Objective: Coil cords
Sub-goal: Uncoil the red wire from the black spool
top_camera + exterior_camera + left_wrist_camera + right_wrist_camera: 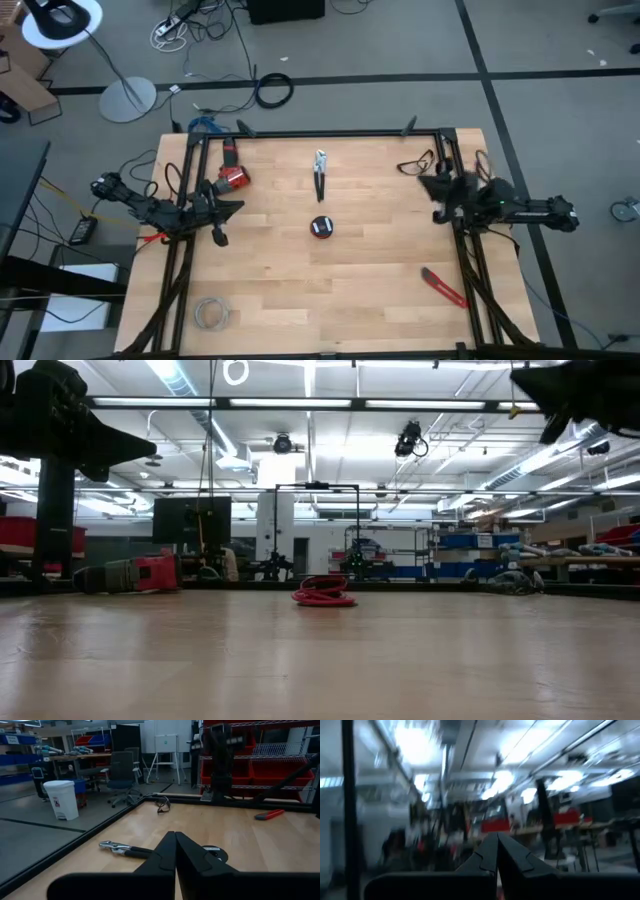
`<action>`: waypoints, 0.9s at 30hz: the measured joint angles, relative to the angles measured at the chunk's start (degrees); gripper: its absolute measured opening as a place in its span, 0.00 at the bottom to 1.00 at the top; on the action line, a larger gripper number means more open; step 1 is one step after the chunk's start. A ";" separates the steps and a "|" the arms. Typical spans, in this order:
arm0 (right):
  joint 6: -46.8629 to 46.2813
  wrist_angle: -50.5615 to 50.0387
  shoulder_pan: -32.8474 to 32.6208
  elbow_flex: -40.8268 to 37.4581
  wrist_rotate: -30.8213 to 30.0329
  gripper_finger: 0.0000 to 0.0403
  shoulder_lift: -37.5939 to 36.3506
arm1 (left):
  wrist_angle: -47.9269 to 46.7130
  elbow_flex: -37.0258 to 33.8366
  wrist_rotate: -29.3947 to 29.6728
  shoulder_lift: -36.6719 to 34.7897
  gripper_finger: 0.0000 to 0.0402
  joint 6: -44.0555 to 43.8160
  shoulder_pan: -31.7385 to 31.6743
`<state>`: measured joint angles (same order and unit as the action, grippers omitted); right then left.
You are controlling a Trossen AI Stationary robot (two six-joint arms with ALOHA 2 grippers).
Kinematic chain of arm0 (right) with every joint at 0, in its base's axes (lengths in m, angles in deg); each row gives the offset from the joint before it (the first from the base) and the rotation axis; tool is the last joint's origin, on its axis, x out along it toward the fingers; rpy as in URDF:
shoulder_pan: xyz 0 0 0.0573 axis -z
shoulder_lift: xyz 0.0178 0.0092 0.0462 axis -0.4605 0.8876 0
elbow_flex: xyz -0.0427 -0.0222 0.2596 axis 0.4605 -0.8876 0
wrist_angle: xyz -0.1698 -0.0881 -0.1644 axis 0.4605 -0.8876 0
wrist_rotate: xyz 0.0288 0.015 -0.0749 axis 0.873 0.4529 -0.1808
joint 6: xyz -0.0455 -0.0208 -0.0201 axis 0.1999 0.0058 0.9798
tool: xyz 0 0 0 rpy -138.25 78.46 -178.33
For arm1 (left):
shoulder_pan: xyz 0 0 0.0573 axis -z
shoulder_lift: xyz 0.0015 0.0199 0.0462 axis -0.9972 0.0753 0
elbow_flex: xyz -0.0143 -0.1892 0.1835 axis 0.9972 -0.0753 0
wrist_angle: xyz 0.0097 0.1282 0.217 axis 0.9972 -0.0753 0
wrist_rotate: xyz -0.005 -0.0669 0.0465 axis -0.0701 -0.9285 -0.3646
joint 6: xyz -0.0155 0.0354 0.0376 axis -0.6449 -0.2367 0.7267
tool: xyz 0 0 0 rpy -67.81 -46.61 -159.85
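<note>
Left claw closed, empty; right claw closed, empty — red cord coiled mid-table, detail indistinct.

Bright red cord wound in a coil on pale, light-grained wood table, well off the tip of the dark left gripper. Red-and-black power tool just beside that same pincer. Black-handled, silver-jawed pliers beyond. Red-handled cutter well away from the black right gripper. Pale grey wire bundle at the table's corner.
</note>
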<state>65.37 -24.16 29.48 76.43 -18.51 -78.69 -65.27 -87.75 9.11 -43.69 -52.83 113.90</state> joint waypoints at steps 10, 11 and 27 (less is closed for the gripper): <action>-2.75 -15.98 0.09 22.91 -0.18 0.02 13.49 | 0.00 -0.02 0.01 0.01 0.02 0.00 -0.02; -2.83 -16.45 0.13 25.15 -0.22 0.02 16.19 | -0.02 0.00 0.00 0.01 0.02 0.00 0.00; -6.05 -8.26 1.48 43.46 -0.40 0.02 54.02 | 0.45 -0.01 0.01 0.01 0.02 0.02 0.00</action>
<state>59.32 -32.42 30.96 119.89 -18.90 -24.67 -64.83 -87.77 9.11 -43.68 -52.81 113.91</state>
